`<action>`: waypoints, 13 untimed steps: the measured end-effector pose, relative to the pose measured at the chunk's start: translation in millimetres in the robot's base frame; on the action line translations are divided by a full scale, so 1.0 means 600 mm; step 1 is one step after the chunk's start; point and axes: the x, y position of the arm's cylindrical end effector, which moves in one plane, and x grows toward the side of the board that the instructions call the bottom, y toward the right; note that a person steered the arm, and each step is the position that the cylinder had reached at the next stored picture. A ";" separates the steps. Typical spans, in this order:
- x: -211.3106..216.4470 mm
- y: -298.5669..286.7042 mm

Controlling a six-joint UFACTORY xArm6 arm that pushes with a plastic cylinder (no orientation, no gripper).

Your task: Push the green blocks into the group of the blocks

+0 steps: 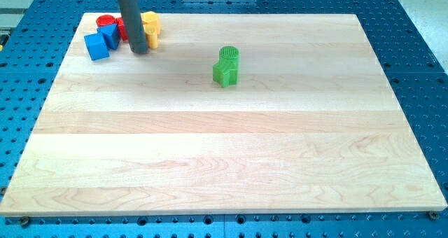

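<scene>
At the far left corner of the wooden board (224,154), a cluster of small blocks sits close together: a blue cube (96,46) at the left edge of the group, a second blue block (110,33) touching it just behind, a red cylinder (105,20) beyond those, and a yellow block (151,28) on the right side of the cluster. My tip (139,52) comes down at the near right edge of this group, its dark rod standing in front of the blocks, with a bit of red showing between the rod and the blue blocks and the yellow block just beside it on the right; whether it touches any of them cannot be told. The rod has no jaws and holds nothing. Well apart from the cluster, toward the middle of the board's far half, two green blocks stand pressed together: a green cylinder (229,54) with a ridged top behind, and a green block (225,73) of irregular shape in front, touching it. Both lie well to the right of my tip. The board rests on a blue perforated table (420,49).
</scene>
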 end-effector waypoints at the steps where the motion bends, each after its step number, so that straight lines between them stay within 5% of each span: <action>1: -0.025 0.145; 3: -0.109 0.297; 5: -0.027 0.219; 7: -0.022 0.110; 9: -0.032 0.114; 12: 0.020 0.458; 13: 0.048 0.393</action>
